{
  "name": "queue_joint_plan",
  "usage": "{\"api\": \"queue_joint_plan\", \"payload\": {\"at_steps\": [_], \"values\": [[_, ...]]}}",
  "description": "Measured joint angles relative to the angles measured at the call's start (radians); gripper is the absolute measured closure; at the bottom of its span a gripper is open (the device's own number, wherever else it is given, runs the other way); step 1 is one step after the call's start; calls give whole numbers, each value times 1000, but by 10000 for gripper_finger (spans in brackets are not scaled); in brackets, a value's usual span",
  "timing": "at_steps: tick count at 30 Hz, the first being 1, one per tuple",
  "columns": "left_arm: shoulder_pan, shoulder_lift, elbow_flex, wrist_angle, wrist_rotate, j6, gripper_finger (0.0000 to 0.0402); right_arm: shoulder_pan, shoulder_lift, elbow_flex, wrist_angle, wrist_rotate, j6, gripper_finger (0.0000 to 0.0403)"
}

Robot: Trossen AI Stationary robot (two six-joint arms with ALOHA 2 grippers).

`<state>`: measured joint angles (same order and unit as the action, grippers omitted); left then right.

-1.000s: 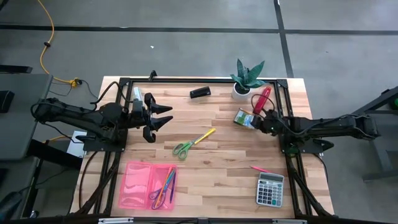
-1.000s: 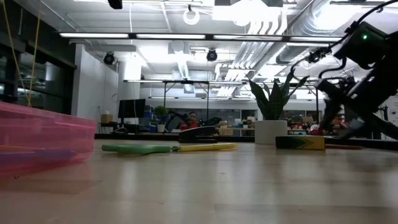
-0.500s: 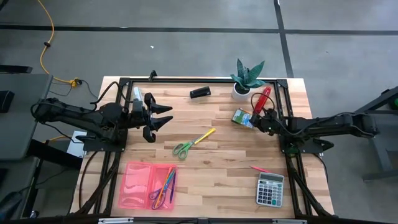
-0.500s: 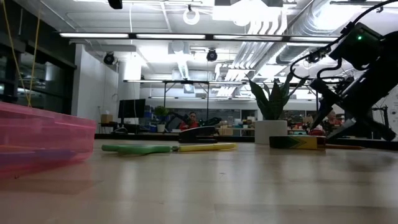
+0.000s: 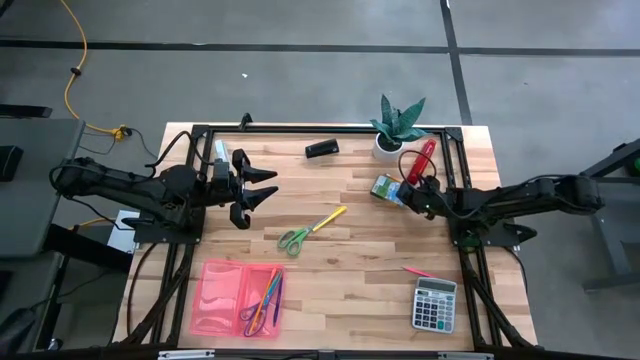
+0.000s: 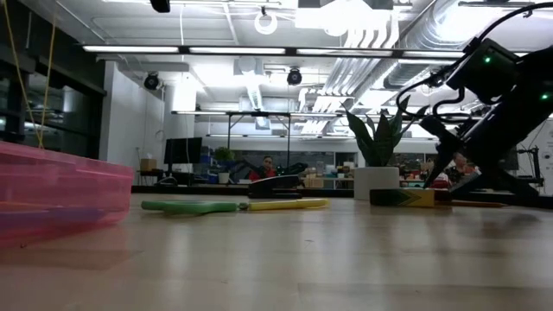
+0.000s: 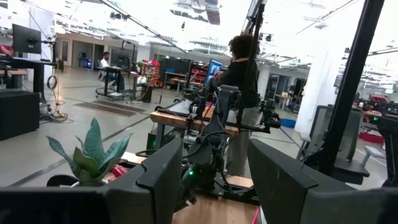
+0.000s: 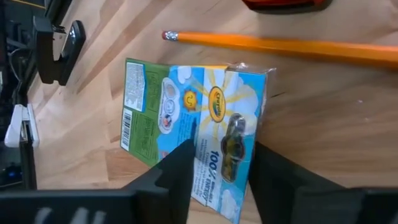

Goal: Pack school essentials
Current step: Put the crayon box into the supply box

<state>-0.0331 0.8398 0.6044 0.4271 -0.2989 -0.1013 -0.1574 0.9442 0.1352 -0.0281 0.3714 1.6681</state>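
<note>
Pink tray (image 5: 222,300) holds scissors (image 5: 251,315) and pencils (image 5: 270,298); both arms' fingers spread.

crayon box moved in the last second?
Yes. The crayon box slid slightly left and toward the plant pot in the high view, pushed by the right gripper.

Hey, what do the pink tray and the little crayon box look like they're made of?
The pink tray looks like translucent plastic: the pencils and scissors inside show through its tinted walls, and its surface is glossy. The crayon box appears to be printed cardboard, with flat folded faces, a barcode and colourful matte artwork, though a thin coating can't be ruled out.
</note>
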Motion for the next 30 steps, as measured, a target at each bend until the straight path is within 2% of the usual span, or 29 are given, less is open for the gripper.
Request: {"api": "queue_joint_plan", "payload": {"at_steps": [6,8,14,18,23,30], "values": [[0,0,0,0,0,0,229,0,2,0,25,2,-18,374],[0,0,0,0,0,0,229,2,3,0,53,1,-47,394],[0,0,0,0,0,0,229,19,-36,2,184,-6,-146,400],[0,0,0,0,0,0,229,38,-79,71,189,-25,-270,402],[0,0,0,-2,-2,0,229,63,-86,250,152,-98,-510,403],[0,0,0,-21,-3,-38,229,105,-28,563,-73,-151,-792,403]]}}
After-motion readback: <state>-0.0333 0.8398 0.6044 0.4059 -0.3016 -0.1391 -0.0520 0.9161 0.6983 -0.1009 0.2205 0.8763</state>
